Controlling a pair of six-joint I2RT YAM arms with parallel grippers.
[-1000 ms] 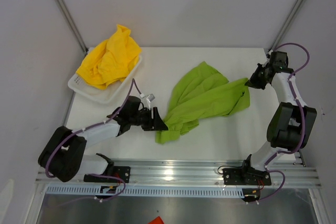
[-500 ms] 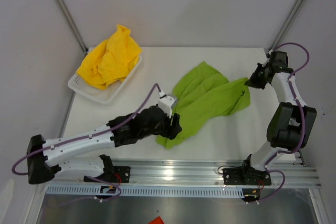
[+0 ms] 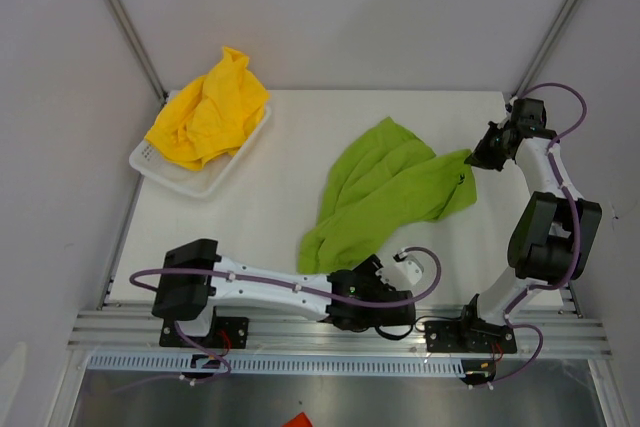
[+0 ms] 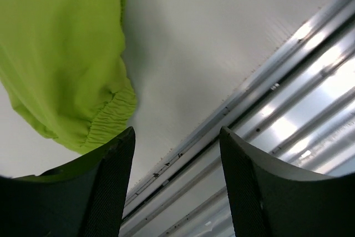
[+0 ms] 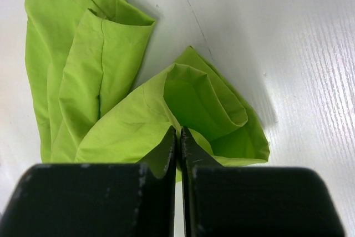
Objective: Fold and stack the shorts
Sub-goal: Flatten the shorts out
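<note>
At the near edge of the worktop, your left hand lies low beside the metal rail. Its fingers are spread wide with nothing between them. Its wrist view shows the gathered elastic hem of the lime green shorts just off the left fingertip, close but not inside the gap.

The lime green shorts lie rumpled and doubled over themselves across the middle of the worktop, running from that near hem out toward the right edge. There your right hand has its fingers pressed together on a fold at the cloth's edge, so that end looks held.

I judge that you are at the spreading-out step: one end is pinned, the other is not yet taken, and no fold has been made. The next move calls for bringing the open left hand onto the elastic hem and closing on it. Then draw the two ends apart so the cloth lies flat.

In the far left corner the yellow shorts sit heaped in the white basket, waiting their turn.
</note>
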